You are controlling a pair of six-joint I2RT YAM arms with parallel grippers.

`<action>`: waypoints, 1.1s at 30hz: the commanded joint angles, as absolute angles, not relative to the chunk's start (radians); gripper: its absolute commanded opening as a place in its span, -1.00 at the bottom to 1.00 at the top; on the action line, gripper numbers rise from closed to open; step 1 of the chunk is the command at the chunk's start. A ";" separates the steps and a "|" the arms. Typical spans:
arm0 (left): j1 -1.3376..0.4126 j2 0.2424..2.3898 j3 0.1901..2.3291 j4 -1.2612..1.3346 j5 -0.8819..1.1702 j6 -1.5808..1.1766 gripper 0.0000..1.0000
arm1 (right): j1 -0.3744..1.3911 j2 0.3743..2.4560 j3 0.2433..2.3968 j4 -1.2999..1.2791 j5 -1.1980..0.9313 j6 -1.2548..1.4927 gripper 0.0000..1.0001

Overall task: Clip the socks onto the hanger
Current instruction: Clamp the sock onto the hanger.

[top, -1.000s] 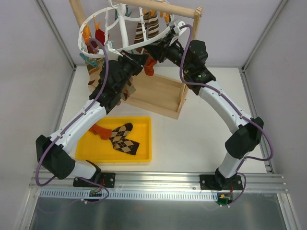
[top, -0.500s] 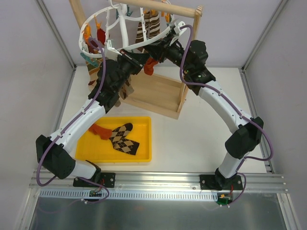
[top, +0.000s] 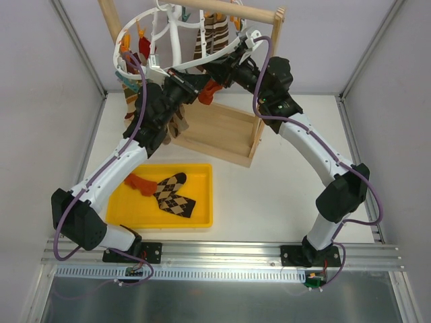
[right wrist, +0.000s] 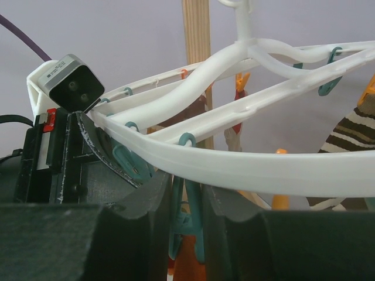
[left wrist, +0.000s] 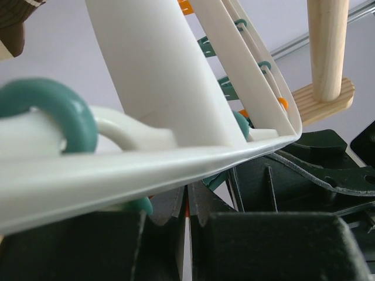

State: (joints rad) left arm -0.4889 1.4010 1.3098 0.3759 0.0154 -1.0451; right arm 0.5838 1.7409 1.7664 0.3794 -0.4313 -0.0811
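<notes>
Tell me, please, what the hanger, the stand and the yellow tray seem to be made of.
The hanger: likely moulded plastic, being white, smooth and slightly glossy, with ridged edges. The stand: wood, pale and unpainted, with grain visible on its post. The tray: probably plastic, given its uniform bright yellow and rounded walls.

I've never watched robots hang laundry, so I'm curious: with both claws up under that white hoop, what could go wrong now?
The right gripper is closed on a teal peg, with the orange sock just beneath it; if it lets go before the fabric is inside, the sock could drop. The left gripper, pinching that sock, sits tight under the hanger rim; a nudge might swing the hoop and pull the peg off line.
</notes>
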 commanded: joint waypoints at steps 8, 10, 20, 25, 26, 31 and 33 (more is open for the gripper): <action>-0.479 1.413 1.342 0.503 0.104 -1.098 -1.00 | 0.588 1.720 1.726 0.371 -0.528 -0.133 -0.99; -0.477 1.408 1.344 0.505 0.106 -1.108 -1.00 | 0.588 1.720 1.718 0.374 -0.526 -0.159 -0.99; -0.479 1.396 1.351 0.506 0.130 -1.124 -1.00 | 0.588 1.729 1.718 0.382 -0.514 -0.204 -0.92; -0.479 1.402 1.356 0.506 0.135 -1.127 -1.00 | 0.589 1.726 1.721 0.379 -0.525 -0.207 -0.71; -0.479 1.404 1.358 0.506 0.135 -1.126 -1.00 | 0.588 1.726 1.721 0.376 -0.529 -0.203 -0.69; -0.474 1.408 1.355 0.506 0.124 -1.131 -1.00 | 0.588 1.721 1.744 0.357 -0.543 -0.135 -0.76; -0.469 1.410 1.350 0.506 0.121 -1.135 -1.00 | 0.589 1.717 1.749 0.348 -0.546 -0.109 -0.84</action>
